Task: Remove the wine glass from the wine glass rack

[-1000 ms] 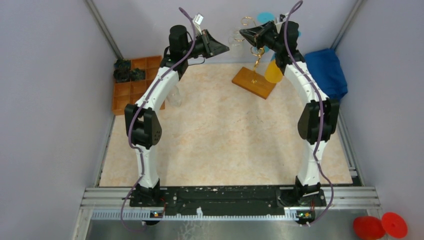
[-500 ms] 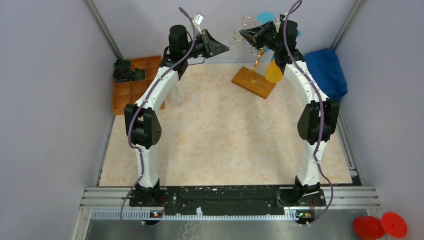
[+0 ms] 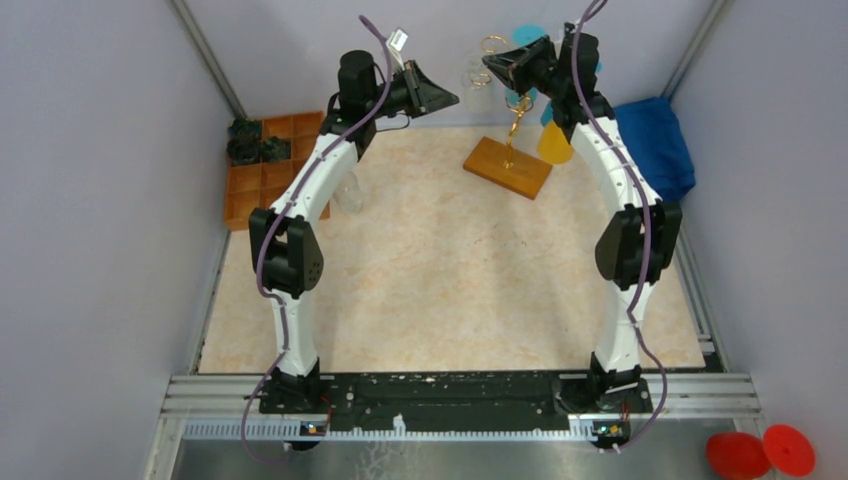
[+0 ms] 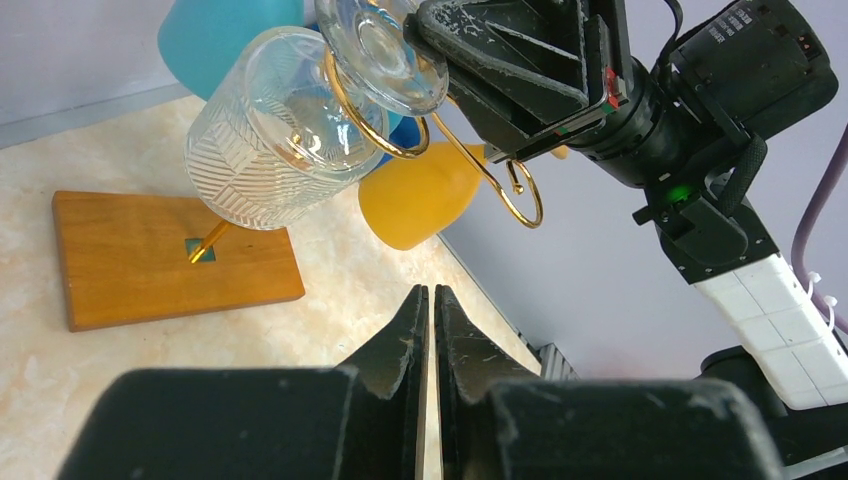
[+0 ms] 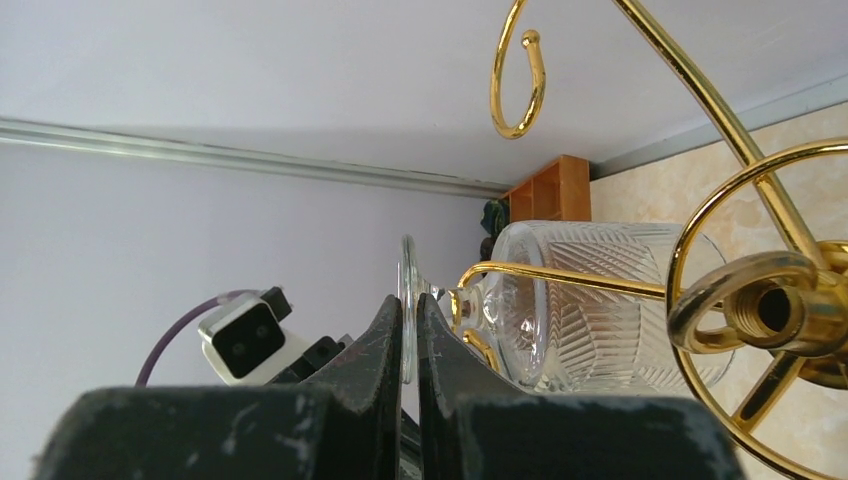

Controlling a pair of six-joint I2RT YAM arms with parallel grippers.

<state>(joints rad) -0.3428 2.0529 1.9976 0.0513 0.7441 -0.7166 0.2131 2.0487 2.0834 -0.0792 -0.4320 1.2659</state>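
Observation:
The wine glass [image 4: 270,130] is clear with a ribbed pattern and hangs tilted on the wine glass rack, its stem inside a gold hook [image 4: 350,110]. My right gripper [image 5: 410,300] is shut on the thin edge of the glass's round foot [image 4: 385,50]. The bowl [image 5: 590,300] lies just right of my fingers. The rack's gold wires [image 3: 515,110] rise from a wooden base [image 3: 508,165]. My left gripper [image 4: 431,290] is shut on nothing and hovers left of the glass [image 3: 476,75], pointing at it. From above, my right gripper [image 3: 490,65] sits high at the back.
A yellow cup [image 4: 420,195] and a blue cup [image 4: 215,35] hang behind the glass. An orange compartment tray [image 3: 265,170] with dark items stands at the back left. A blue cloth [image 3: 655,140] lies at the back right. A clear glass [image 3: 347,195] stands by my left arm.
My right gripper has risen a little toward the back wall with the glass's foot in it. My left arm has not moved.

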